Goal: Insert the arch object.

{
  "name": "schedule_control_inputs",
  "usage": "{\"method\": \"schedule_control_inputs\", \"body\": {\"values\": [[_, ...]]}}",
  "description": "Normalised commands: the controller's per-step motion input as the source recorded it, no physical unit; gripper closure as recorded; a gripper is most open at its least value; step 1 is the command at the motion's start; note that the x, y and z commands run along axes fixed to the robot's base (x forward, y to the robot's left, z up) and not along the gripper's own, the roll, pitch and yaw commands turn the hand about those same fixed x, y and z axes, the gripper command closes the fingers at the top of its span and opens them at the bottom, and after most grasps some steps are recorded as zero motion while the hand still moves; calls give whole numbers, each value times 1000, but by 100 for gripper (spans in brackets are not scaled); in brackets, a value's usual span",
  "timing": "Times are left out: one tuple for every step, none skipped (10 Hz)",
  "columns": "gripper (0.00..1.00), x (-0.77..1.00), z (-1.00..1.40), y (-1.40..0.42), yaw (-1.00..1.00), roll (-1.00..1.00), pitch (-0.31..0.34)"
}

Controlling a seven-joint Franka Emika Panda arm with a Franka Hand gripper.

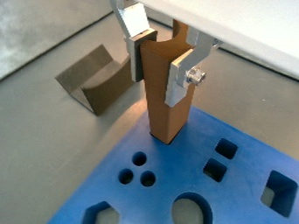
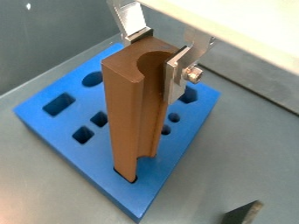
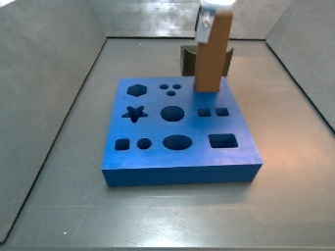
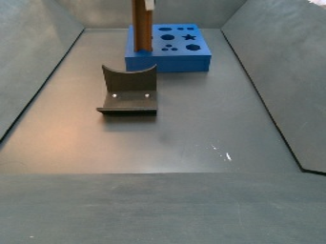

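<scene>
The arch object (image 2: 126,105) is a tall orange-brown bar with a semicircular groove down one face. It stands upright with its lower end in a hole at the edge of the blue board (image 2: 105,179). It shows in both side views (image 3: 211,54) (image 4: 141,33) and in a wrist view (image 1: 163,101). My gripper (image 1: 163,61) is shut on the bar's upper part, with one silver finger on each side (image 2: 158,54). In a side view its top end is cut off by the frame edge (image 3: 216,8). The blue board (image 3: 197,162) has several shaped holes.
The dark fixture (image 4: 128,91), an upright with a curved notch on a base plate, stands on the grey floor beside the board (image 1: 100,83). It also shows behind the bar in a side view (image 3: 191,61). Grey sloping walls (image 4: 45,71) enclose the floor.
</scene>
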Motion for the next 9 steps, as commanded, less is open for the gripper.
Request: {"method": "schedule_control_inputs", "body": {"values": [[100,140,-203,0,137,0,51],[100,37,-191,0,66,0,41],[100,34,-194,0,0,3,53],[100,0,-203,0,-34,34,61],[100,0,-249,0,-134,37,27],[100,0,-271,0,-194,40,26],[100,0,-257,0,-151,36,6],[100,0,-254,3,-131,33,0],[100,0,-237,11,-74,39,0]]}}
